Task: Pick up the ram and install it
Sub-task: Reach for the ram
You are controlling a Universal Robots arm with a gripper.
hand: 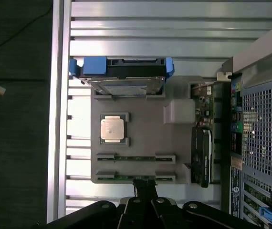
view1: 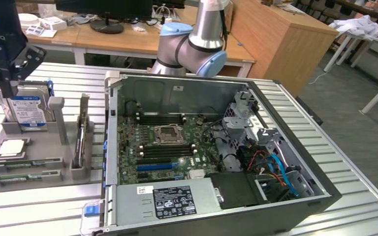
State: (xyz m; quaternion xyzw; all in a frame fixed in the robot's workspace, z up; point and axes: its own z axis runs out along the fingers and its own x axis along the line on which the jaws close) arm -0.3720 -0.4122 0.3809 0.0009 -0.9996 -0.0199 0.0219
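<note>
Ram [hand: 121, 178] lies flat in the grey holder [hand: 141, 129] at the tabletop [view1: 38, 206] edge, exterior view's left; gripper [hand: 144, 185] above it, jaws' state unclear. Computer case [view1: 175, 93] sits open rightward. A skewed descent could strike the holder's clips.

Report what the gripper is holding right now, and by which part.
Nothing, as far as shows. The gripper hangs above the grey tray, and both ram sticks lie in their holders there.
</note>
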